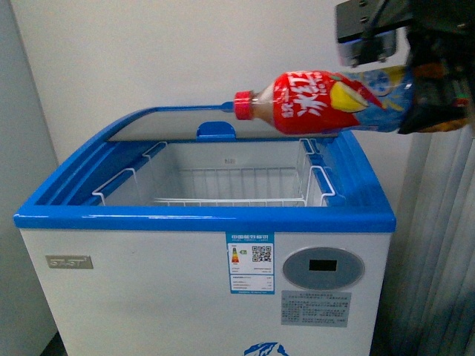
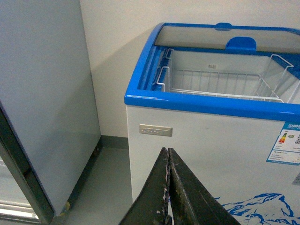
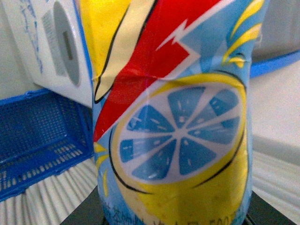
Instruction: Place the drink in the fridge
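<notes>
The fridge (image 1: 208,297), a white chest freezer with a blue rim, stands below and to the left of the right jaws; its curved glass lid (image 1: 178,122) sits over the rear part, leaving the front of the opening uncovered; a white wire basket (image 1: 230,185) hangs inside, below the level of the jaws. An oval grey display (image 1: 323,268) is set in the front wall, beside a blue-edged energy sticker (image 1: 250,262).

In the left wrist view a plain grey cabinet on castors (image 2: 47,93) stands on the floor beyond the left jaws, beside the fridge and apart from it. In the right wrist view a blue plastic basket (image 3: 42,136) lies beyond the jaws, next to the fridge's front.

The drink (image 1: 319,100), a plastic bottle with a red, yellow and light-blue label, lies nearly level; its long axis runs out from the right jaws toward the robot's left, with the red cap (image 1: 243,105) leading and tipped a little downward; the base end is in the jaws. It is in the air above the fridge's right rim, the cap over the opening close to the lid's blue handle (image 1: 216,130).

The right gripper (image 1: 415,78) is clamped round the bottle's lower body; the label fills its wrist view. The left gripper (image 2: 168,157) is low before the fridge front, its jaws pressed together with nothing between them.
</notes>
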Controlling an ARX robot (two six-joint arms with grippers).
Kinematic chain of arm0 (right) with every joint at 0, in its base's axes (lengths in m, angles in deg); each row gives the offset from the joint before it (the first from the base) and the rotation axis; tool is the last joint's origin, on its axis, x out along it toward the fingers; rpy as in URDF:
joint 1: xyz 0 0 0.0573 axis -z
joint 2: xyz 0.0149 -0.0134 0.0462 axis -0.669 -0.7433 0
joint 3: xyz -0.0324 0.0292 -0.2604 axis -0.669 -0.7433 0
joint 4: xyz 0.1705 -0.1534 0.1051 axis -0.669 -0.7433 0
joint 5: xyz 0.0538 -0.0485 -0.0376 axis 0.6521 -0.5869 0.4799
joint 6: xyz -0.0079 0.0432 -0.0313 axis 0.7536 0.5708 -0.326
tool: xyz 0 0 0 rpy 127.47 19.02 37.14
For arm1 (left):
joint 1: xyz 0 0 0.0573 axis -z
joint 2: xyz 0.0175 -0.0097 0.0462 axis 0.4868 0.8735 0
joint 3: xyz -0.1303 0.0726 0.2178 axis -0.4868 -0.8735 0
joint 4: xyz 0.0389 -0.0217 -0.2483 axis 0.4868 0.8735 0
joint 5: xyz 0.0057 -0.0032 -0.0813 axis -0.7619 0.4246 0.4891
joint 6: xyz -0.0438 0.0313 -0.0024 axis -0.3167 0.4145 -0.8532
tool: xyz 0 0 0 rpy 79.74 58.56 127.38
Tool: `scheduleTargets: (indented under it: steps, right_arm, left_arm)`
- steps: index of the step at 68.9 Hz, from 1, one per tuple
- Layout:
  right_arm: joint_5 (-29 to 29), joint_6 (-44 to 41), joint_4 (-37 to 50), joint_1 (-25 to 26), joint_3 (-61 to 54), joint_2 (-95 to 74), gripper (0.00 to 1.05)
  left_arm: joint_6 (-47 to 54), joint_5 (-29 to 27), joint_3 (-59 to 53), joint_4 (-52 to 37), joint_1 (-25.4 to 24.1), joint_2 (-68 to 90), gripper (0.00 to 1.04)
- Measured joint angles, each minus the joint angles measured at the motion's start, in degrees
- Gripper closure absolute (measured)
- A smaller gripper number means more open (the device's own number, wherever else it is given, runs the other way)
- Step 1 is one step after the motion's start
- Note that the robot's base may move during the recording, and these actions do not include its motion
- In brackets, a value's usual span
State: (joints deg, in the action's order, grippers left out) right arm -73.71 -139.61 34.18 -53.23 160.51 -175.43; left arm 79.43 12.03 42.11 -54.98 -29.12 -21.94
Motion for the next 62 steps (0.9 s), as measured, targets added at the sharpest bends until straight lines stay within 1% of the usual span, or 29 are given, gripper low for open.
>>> scheduleTargets:
  steps: [15,20,37,45,60,62]
  right_arm:
    - [-3.0,-2.0,2.5,-3.9,8.3,-12.3,0.65]
    - [-4.0,-1.9,3.5,-4.6,11.2,-16.3,0.65]
    - [-5.3,-1.2,4.3,-6.5,21.4,-27.4,0.65]
    - [-5.7,-1.1,6.3,-7.4,23.0,-29.9,0.65]
    - [-6.1,-0.3,10.7,-8.9,22.2,-31.1,0.65]
    - [-6.1,-0.2,11.7,-9.1,21.7,-31.1,0.6]
  left_arm:
    - [0.0,0.0,-1.7,4.2,0.0,-6.2,1.02]
    - [0.0,0.0,-3.3,3.1,0.0,-7.0,1.02]
    - [0.0,0.0,-3.3,8.3,0.0,-12.7,1.02]
    - [0.0,0.0,-3.3,10.5,0.0,-14.9,1.02]
    - [0.0,0.0,-3.3,14.2,0.0,-18.6,1.02]
    - [0.0,0.0,-3.3,14.7,0.0,-19.1,1.02]
